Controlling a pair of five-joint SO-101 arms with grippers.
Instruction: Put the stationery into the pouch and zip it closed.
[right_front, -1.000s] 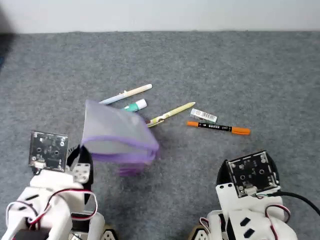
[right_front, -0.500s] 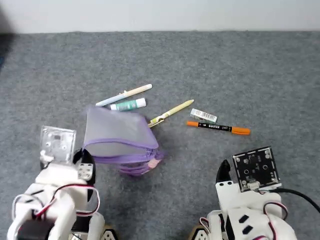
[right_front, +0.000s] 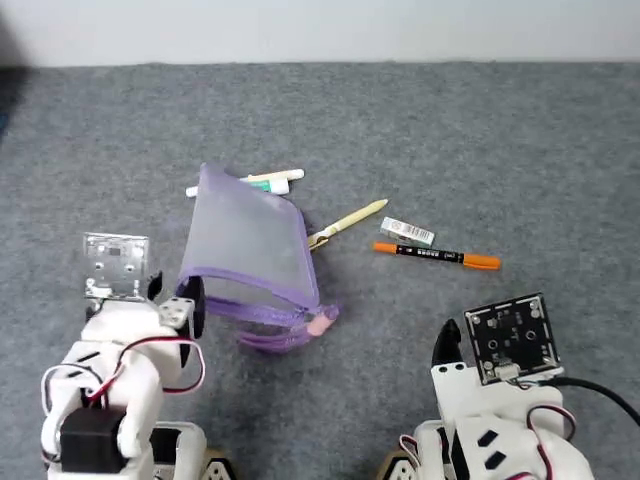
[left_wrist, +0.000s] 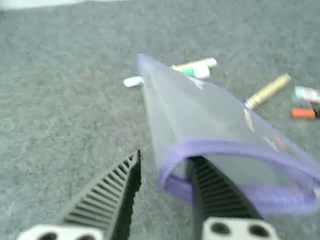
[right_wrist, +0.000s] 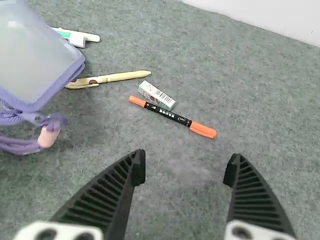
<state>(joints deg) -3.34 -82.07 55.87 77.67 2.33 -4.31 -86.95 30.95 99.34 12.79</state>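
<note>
1. The frosted, see-through pouch with purple zip trim (right_front: 250, 250) stands tilted left of centre in the high view. Its mouth gapes toward the lower edge, and a pink pull tab (right_front: 322, 321) sits at its lower right corner.
2. The left gripper (left_wrist: 165, 159) straddles the pouch's rim, jaws narrowly parted, one finger inside the mouth.
3. The right gripper (right_wrist: 187, 156) gapes wide, holding nothing, at lower right.

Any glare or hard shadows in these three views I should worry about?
High view: even light, no glare on the grey carpet, just a soft shadow under the pouch. Left wrist view: the pouch is translucent, light passes through it, no hot spots. Right wrist view: faint shadows beside the orange marker and eraser, nothing harsh.
</note>
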